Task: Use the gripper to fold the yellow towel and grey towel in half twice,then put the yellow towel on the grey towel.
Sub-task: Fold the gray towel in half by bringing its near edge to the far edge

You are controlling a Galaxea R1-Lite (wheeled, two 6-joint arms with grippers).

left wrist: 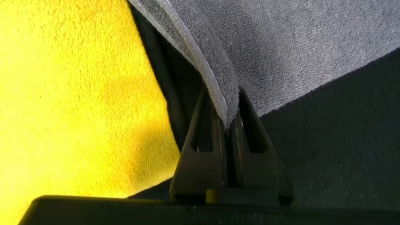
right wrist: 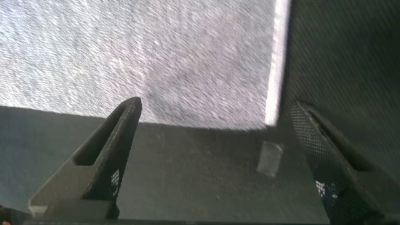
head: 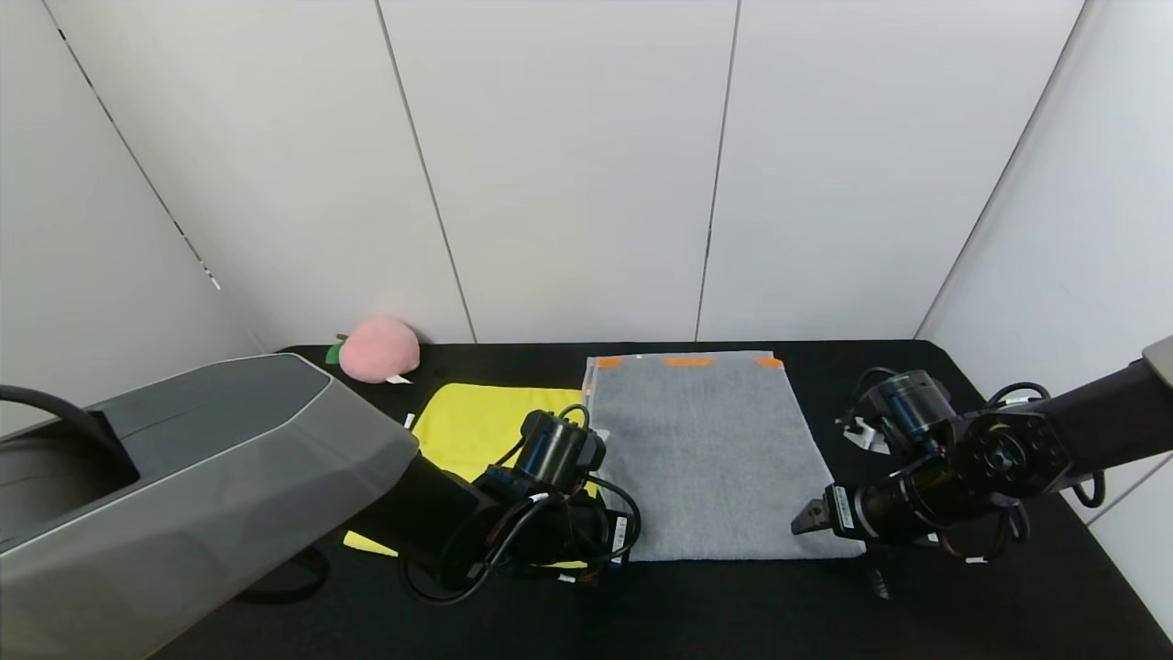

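The grey towel [head: 706, 449] lies flat in the middle of the black table, with its orange patches [head: 687, 361] along the far edge. The yellow towel [head: 476, 422] lies flat to its left, partly hidden by my left arm. My left gripper [head: 616, 541] is at the grey towel's near left corner. In the left wrist view it [left wrist: 226, 103] is shut on that corner of the grey towel [left wrist: 281, 44], beside the yellow towel [left wrist: 69, 94]. My right gripper [head: 805, 520] is open at the near right corner. Its open fingers [right wrist: 214, 107] frame the grey towel's [right wrist: 156, 56] corner without touching it.
A pink plush peach [head: 378, 348] sits at the table's far left, by the wall. A small grey tag [right wrist: 270, 157] lies on the black table [head: 916, 605] near the right gripper. White wall panels close off the back and sides.
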